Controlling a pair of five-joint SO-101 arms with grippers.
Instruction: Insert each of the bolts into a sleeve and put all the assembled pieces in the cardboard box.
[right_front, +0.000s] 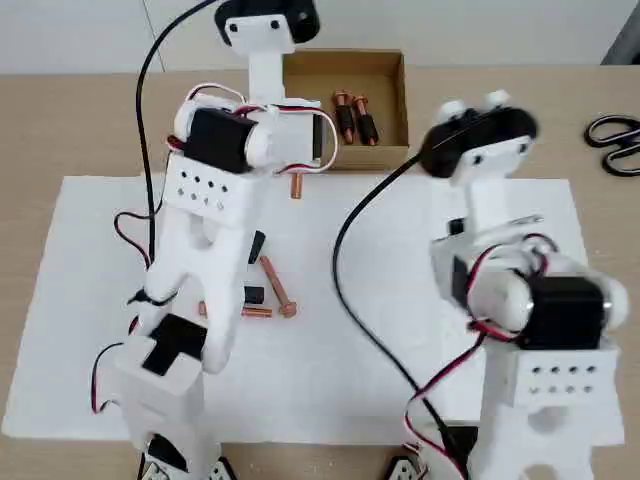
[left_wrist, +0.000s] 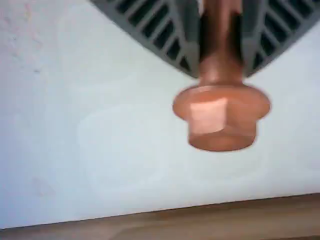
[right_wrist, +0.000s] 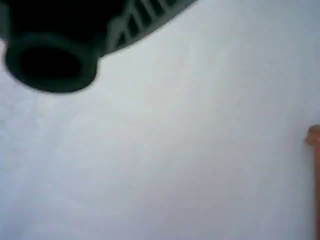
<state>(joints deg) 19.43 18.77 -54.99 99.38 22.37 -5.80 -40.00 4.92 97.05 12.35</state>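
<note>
Jaws of the left gripper (left_wrist: 221, 35) are seen closed on the shank of a copper bolt (left_wrist: 221, 117). Its flanged hexagonal head hangs clear below them over the white paper (left_wrist: 100, 150), and most of the shank is hidden between the jaws. A brown strip is seen past the paper's edge in the left wrist view; whether it is table or box cannot be told. A black sleeve (right_wrist: 50, 62) is held at the right gripper (right_wrist: 60, 35), with its open bore turned toward the camera. The jaws there are dark and hard to make out. Another bolt (right_wrist: 314, 150) is cut off by the edge of that view.

In the high view, a slanted bolt (right_front: 277, 285) is seen lying on the middle of the paper. A second bolt (right_front: 243, 311) lies just beside its head and is partly covered by the left arm. Two loose sleeves are tucked against that arm, one (right_front: 254, 295) between the two bolts and one (right_front: 257, 245) a little farther on; both are partly hidden.

Farther on, the gripped bolt is held just in front of the near wall of the cardboard box (right_front: 385, 80). Two assembled pieces, copper bolts in black sleeves, lie in the box side by side (right_front: 345, 115) (right_front: 365, 120), toward the right arm's side. The opposite corner of the box is hidden by the left arm. Scissors (right_front: 612, 140) lie on the bare table (right_front: 60, 120) and are cut off by the frame.
</note>
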